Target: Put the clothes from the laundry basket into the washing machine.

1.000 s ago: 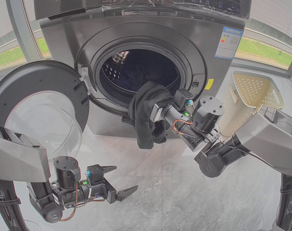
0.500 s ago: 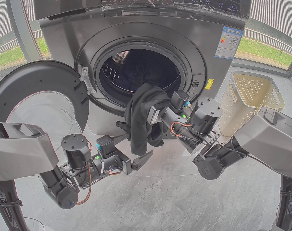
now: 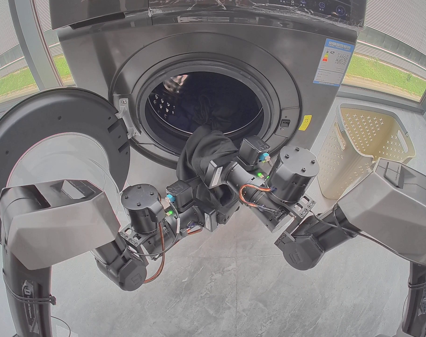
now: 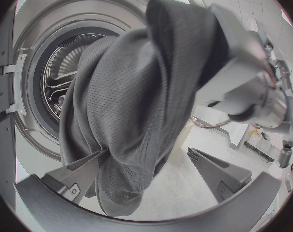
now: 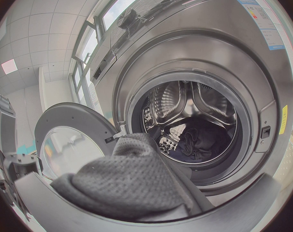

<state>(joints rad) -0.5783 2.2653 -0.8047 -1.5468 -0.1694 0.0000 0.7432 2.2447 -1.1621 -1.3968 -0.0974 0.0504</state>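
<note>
A dark grey mesh garment (image 3: 201,153) hangs from my right gripper (image 3: 208,169), which is shut on it just below the front rim of the washing machine's drum opening (image 3: 203,104). The cloth is heaped over that gripper's fingers and hides them; in the right wrist view the garment (image 5: 130,178) lies in front of the drum. My left gripper (image 4: 149,153) is open beneath the hanging cloth (image 4: 130,107), with one fingertip (image 4: 99,153) touching the fabric. More dark clothes (image 5: 198,142) lie inside the drum. The cream laundry basket (image 3: 367,141) stands to the machine's right.
The round washer door (image 3: 58,136) is swung open to the left, close behind my left arm. Grey tiled floor (image 3: 231,282) lies free in front of the machine. Windows flank the machine on both sides.
My left arm has come right and slightly up, under the hanging garment. My right gripper has shifted slightly left and down with the garment.
</note>
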